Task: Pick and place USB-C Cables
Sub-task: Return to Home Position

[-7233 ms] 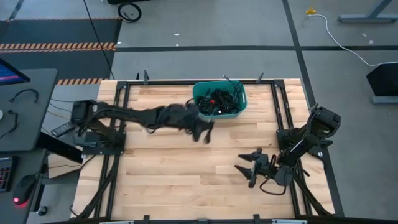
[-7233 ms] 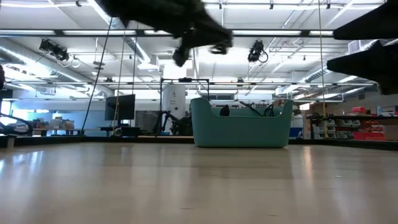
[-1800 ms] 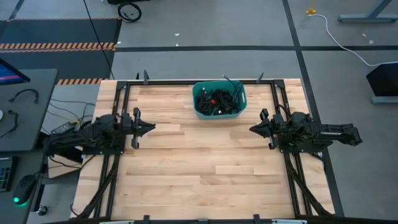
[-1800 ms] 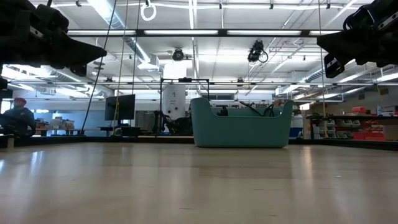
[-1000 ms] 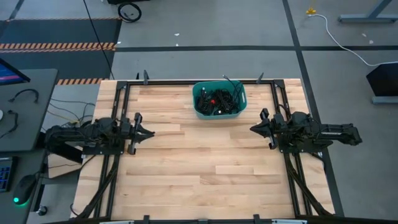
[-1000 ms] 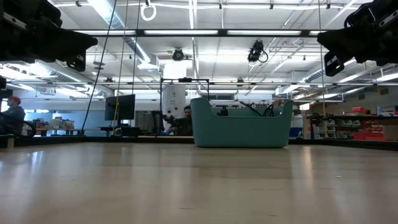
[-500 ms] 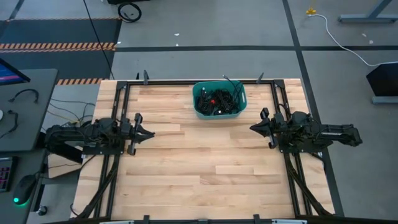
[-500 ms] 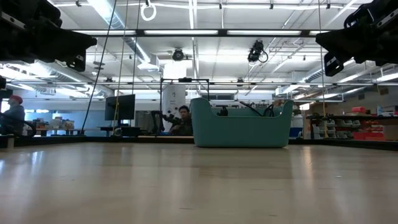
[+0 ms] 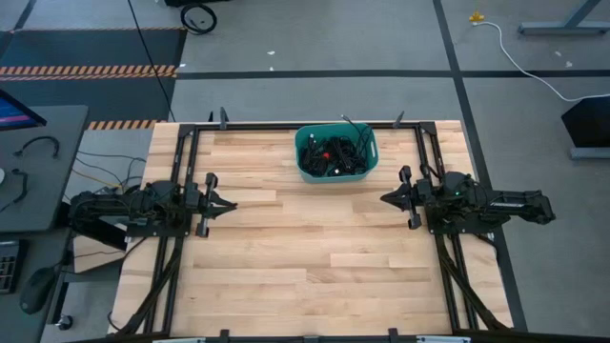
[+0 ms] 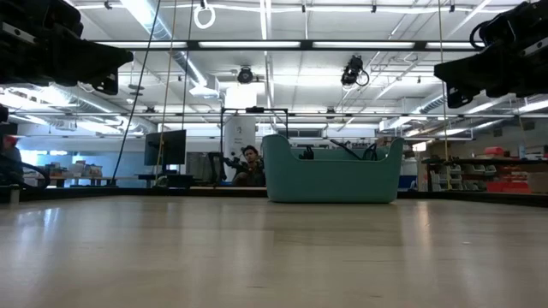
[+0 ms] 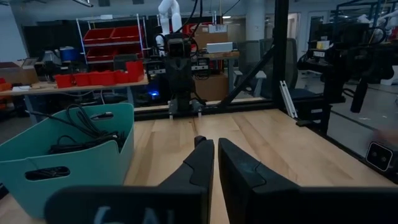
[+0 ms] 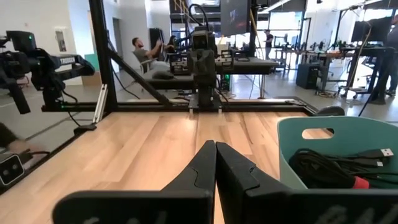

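Observation:
The USB-C cables (image 9: 334,157) lie as a tangle of thin black cords, one with a red tie (image 9: 327,152), inside the teal bin (image 9: 374,152) at the middle of the table's far edge. The bin stands on its base (image 10: 332,175). My left gripper (image 9: 232,202) hovers shut by the table's left edge, pointing right, with the bin (image 11: 68,162) and its cords (image 11: 81,134) off to one side. My right gripper (image 9: 383,198) hovers shut by the right edge, pointing left, with the bin (image 12: 323,143) and cords (image 12: 336,165) beside it. Neither holds anything.
Bare wood spreads between the two grippers and toward the near edge (image 9: 305,286). Black frame rails (image 9: 181,162) run along the table's left, right and far sides. A person (image 10: 248,164) sits in the room beyond the bin.

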`<state>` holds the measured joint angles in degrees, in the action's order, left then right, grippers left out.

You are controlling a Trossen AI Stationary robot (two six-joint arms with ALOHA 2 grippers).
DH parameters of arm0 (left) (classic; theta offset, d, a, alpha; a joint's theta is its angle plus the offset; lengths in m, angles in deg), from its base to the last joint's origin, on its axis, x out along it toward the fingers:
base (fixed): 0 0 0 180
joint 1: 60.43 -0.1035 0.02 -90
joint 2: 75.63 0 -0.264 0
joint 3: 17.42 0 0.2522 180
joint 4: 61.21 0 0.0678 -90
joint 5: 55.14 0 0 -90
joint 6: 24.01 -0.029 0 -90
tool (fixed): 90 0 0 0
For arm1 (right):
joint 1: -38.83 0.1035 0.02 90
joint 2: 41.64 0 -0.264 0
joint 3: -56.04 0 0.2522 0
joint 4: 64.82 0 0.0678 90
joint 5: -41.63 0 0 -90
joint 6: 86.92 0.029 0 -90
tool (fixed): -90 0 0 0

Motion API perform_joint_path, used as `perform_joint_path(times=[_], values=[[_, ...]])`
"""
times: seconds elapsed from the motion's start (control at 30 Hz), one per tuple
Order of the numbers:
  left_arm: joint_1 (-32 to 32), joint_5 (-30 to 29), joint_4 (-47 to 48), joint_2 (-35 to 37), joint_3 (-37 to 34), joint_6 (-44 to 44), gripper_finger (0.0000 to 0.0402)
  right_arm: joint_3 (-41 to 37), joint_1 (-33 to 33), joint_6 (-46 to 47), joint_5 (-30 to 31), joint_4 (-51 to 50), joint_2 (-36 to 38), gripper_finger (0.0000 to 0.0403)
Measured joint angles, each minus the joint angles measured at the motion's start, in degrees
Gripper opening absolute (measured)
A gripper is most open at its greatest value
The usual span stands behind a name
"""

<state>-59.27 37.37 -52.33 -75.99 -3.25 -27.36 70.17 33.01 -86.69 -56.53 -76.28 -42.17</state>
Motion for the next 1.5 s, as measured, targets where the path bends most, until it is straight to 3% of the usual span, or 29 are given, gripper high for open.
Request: perform_joint_path(times=[1.5], values=[[0.0, 0.0, 0.0, 0.0, 0.0, 0.2, 0.0037, 0.0, 0.0, 0.1, 0.0, 0.6, 0.0, 0.0012]])
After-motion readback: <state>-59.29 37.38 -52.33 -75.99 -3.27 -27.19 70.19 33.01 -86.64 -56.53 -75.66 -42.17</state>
